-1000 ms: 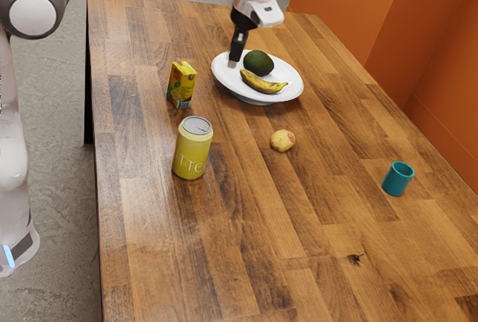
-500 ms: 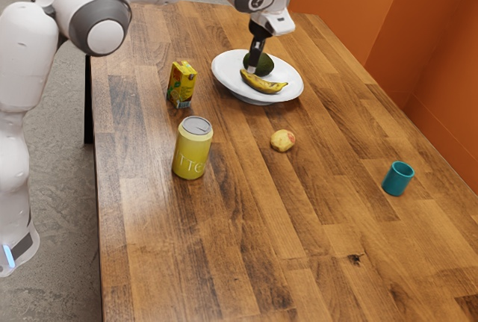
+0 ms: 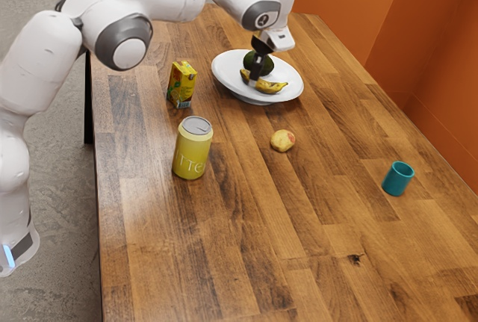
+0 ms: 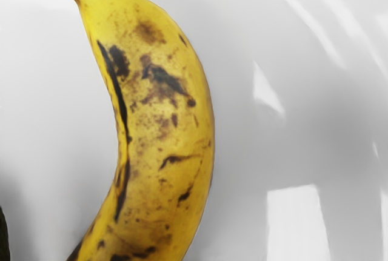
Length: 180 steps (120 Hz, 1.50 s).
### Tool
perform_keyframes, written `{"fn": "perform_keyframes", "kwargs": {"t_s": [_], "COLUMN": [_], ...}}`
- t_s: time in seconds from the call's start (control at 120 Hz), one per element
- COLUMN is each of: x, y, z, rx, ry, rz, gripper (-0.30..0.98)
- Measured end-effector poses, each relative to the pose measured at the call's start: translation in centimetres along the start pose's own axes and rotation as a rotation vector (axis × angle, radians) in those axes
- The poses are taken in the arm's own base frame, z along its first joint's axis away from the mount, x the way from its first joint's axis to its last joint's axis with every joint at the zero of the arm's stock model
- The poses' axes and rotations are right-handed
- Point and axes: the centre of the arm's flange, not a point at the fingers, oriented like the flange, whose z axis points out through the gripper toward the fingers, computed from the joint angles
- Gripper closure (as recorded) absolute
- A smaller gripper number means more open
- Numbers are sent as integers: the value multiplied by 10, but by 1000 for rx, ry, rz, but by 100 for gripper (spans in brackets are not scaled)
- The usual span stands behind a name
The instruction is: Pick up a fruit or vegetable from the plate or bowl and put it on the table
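My gripper (image 3: 255, 79) is low over the white plate (image 3: 224, 79) in the exterior view, its tip overlapping the banana (image 3: 272, 87); whether it touches the fruit I cannot tell. Just behind the banana lies a dark green avocado (image 3: 249, 60) on the same plate, partly covered by the gripper. Close under my hand, the spotted yellow banana (image 4: 163, 109) curves across the wrist view, resting on the plate (image 4: 254, 152). A dark edge, probably the avocado (image 4: 3, 237), shows beside the banana's inner curve.
A yellow juice carton (image 3: 181, 84) stands beside the plate, toward the exterior view's left, with a yellow can (image 3: 193, 149) nearer the camera. On the wooden table (image 3: 246, 232) are also a small round yellow-red fruit (image 3: 282, 140) and a teal cup (image 3: 398, 178).
My gripper has moved toward the exterior view's right and come down from above the plate's edge to the banana. The fruits and plate have not moved.
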Motion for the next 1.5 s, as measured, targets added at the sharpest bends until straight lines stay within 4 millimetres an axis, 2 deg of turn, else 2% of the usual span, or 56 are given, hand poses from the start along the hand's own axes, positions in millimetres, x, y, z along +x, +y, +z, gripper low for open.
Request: {"fn": "perform_keyframes", "kwargs": {"t_s": [0.542, 0.783, 0.95, 1.033, 1.133, 1.3, 1.375, 1.442, 1.5], "x": [11, 14, 6, 5, 7, 5, 16, 36, 53], "y": [-3, -6, -15, -18, -18, -9, 13, 46, 74], "z": [21, 25, 37, 32, 15, -35, -72, -106, -123], "rx": [-4, -4, -24, -27, -22, -6, 11, 19, 16], "ry": [-10, -9, -8, -1, 6, 4, 11, 24, 30], "rz": [44, 47, 21, 5, -11, -35, -14, 25, 57], "gripper": [1, 31, 45, 51, 52, 51, 50, 50, 50]}}
